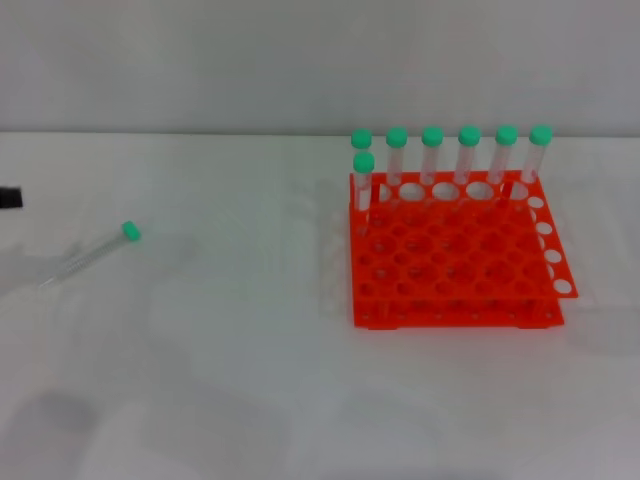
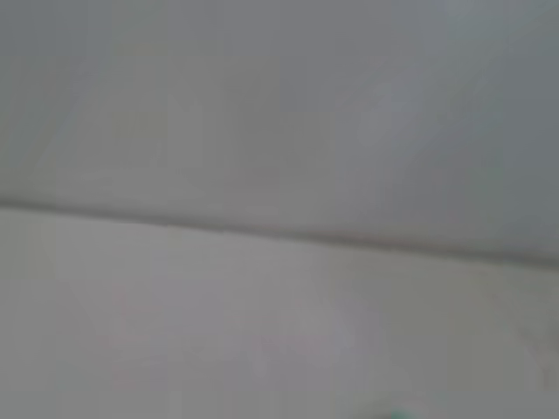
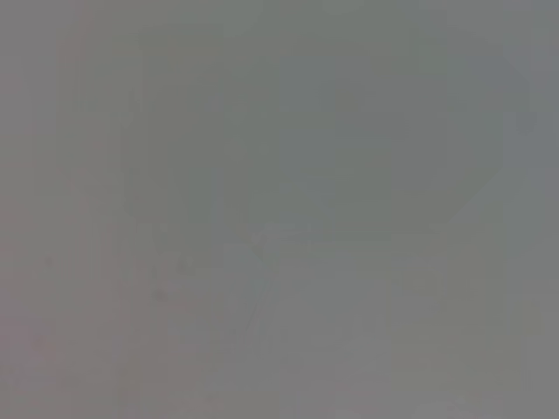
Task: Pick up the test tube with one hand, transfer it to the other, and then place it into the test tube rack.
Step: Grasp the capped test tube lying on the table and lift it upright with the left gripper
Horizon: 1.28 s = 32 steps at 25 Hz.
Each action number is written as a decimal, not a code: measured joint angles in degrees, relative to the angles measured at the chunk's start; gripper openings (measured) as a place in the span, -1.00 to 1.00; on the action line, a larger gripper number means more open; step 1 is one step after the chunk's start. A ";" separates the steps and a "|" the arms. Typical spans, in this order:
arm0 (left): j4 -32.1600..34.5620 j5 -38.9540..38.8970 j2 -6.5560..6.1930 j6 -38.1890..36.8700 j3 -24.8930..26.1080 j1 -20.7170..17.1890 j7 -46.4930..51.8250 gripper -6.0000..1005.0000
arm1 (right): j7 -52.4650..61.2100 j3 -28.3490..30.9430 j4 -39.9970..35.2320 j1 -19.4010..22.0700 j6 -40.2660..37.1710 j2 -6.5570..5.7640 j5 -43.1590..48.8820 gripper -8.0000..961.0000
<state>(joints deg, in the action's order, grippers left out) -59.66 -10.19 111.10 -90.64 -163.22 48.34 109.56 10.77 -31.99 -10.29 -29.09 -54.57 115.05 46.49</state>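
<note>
The test tube (image 1: pixel 92 252) lies on its side on the white table at the left, its green cap (image 1: pixel 131 231) pointing back and right. The orange-red test tube rack (image 1: pixel 455 255) stands at the right, with several green-capped tubes (image 1: pixel 432 150) upright in its back row and one more (image 1: pixel 363 175) at the left of the row in front of it. Neither gripper can be made out for certain in the head view. The left wrist view shows only table and wall, with a speck of green (image 2: pixel 400 415) at its edge. The right wrist view shows plain grey.
A small black object pokes in at the left edge of the head view, back from the lying tube; I cannot tell what it is. The white table (image 1: pixel 250 380) runs back to a grey wall.
</note>
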 joint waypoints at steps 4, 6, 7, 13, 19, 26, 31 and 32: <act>-1.65 11.69 -1.32 -1.11 -0.07 4.23 -0.86 0.77 | -0.01 0.00 -0.05 -0.25 0.01 0.01 0.00 0.78; -1.65 17.15 -1.55 -0.83 -0.08 6.08 -2.42 0.77 | -0.02 0.00 -0.04 -0.50 0.12 0.10 0.00 0.78; -1.66 19.21 -1.57 -0.56 -0.08 6.82 -3.52 0.77 | -0.03 0.00 -0.03 -0.60 0.20 0.11 0.00 0.78; -1.68 24.68 -0.91 2.19 -0.08 9.35 -14.22 0.77 | -0.03 0.00 0.53 -1.26 0.32 0.22 0.00 0.77; -0.41 24.40 -0.36 4.82 -0.09 9.53 -24.97 0.77 | 0.09 -0.40 0.71 -1.41 0.33 0.56 0.00 0.76; 5.60 23.82 0.52 10.70 -0.09 9.13 -28.50 0.77 | 0.13 -0.18 1.24 -1.60 0.44 0.65 0.00 0.75; 8.91 23.63 2.18 15.20 -0.05 8.84 -29.85 0.74 | 0.13 -0.03 1.32 -1.60 1.22 0.63 0.00 0.74; 9.14 23.41 2.71 16.24 -0.05 8.84 -30.27 0.73 | 0.13 -0.02 1.33 -1.69 1.52 0.63 0.00 0.74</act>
<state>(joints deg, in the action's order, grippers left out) -50.53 13.22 113.82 -74.39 -163.26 57.18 79.29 10.90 -32.01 -8.96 -30.78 -53.05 115.67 46.50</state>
